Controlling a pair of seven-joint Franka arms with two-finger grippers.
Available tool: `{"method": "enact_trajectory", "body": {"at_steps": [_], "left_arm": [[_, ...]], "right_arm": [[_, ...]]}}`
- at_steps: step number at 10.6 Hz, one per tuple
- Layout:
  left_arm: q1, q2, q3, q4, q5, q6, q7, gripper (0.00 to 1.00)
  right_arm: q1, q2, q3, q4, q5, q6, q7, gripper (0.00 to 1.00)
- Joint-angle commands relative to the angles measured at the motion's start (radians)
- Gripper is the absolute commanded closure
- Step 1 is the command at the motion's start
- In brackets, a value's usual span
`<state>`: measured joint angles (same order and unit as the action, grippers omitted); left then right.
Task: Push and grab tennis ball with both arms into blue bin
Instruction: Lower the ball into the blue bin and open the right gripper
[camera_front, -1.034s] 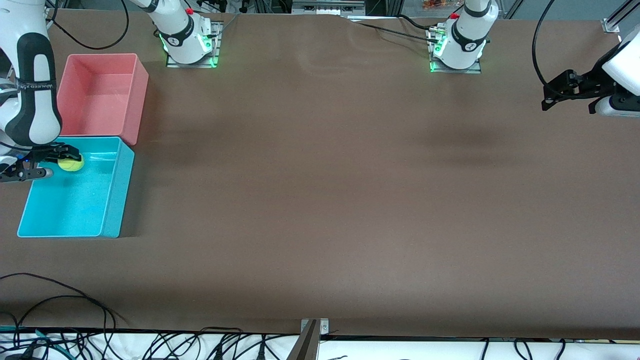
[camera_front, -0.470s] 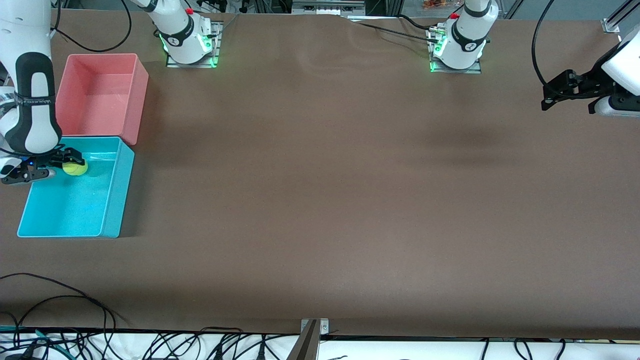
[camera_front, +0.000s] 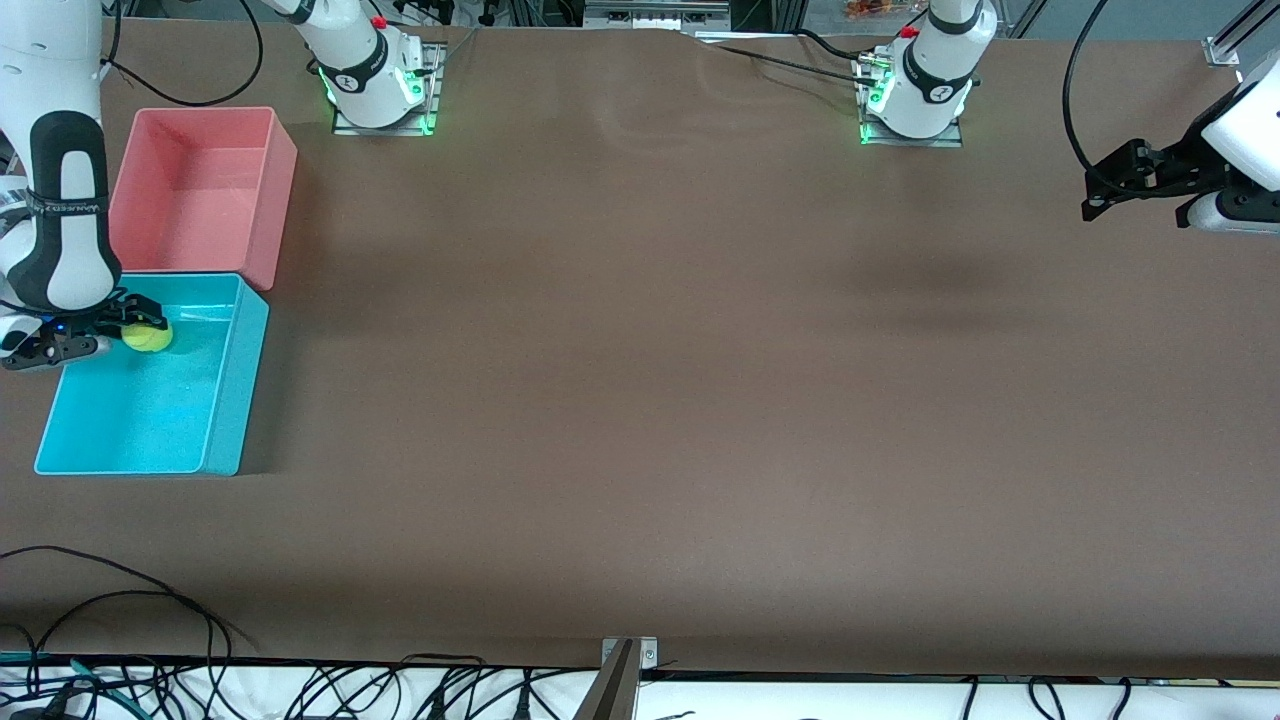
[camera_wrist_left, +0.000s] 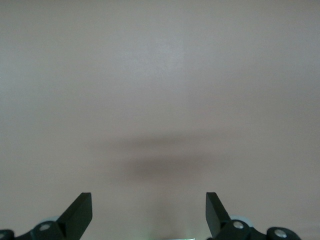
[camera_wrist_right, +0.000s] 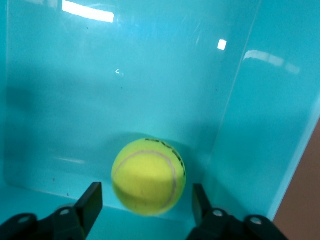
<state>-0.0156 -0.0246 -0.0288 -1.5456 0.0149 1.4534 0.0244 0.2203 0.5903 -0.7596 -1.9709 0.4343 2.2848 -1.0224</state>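
Note:
The tennis ball (camera_front: 148, 338) (camera_wrist_right: 148, 176) is inside the blue bin (camera_front: 238, 385) (camera_wrist_right: 100, 75), near the bin's wall that faces the pink bin. My right gripper (camera_front: 138, 322) (camera_wrist_right: 146, 194) hangs over that spot, open. Its fingers stand on either side of the ball with a gap on each side. My left gripper (camera_front: 1100, 195) (camera_wrist_left: 149, 201) waits open over bare table at the left arm's end, with nothing between its fingers.
A pink bin (camera_front: 280, 190) with nothing in it stands against the blue bin, farther from the front camera. Both bins sit at the right arm's end of the brown table (camera_front: 640, 400). Loose black cables (camera_front: 150, 600) lie by the table's near edge.
My right gripper was shut on the ball over the blue bin and has now opened off it. The left arm has not moved.

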Motion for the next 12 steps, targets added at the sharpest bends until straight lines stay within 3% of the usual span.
{"method": "enact_trajectory", "body": {"at_steps": [1,3,8,12], "left_arm": [[-0.009,0.006,0.001,0.019,0.019,-0.001,-0.001,0.00],[-0.009,0.006,0.001,0.019,0.019,-0.001,-0.001,0.00],[-0.009,0.006,0.001,0.019,0.019,-0.001,-0.001,0.00],[-0.010,0.006,0.001,0.019,0.019,-0.001,-0.001,0.00]], "right_arm": [[-0.012,0.013,0.005,0.029,0.029,-0.008,-0.033,0.00],[-0.006,0.013,0.005,0.064,0.029,-0.021,-0.025,0.00],[0.011,0.002,0.005,0.207,0.023,-0.197,0.021,0.00],[0.098,-0.009,-0.001,0.342,0.017,-0.304,0.195,0.00]]}}
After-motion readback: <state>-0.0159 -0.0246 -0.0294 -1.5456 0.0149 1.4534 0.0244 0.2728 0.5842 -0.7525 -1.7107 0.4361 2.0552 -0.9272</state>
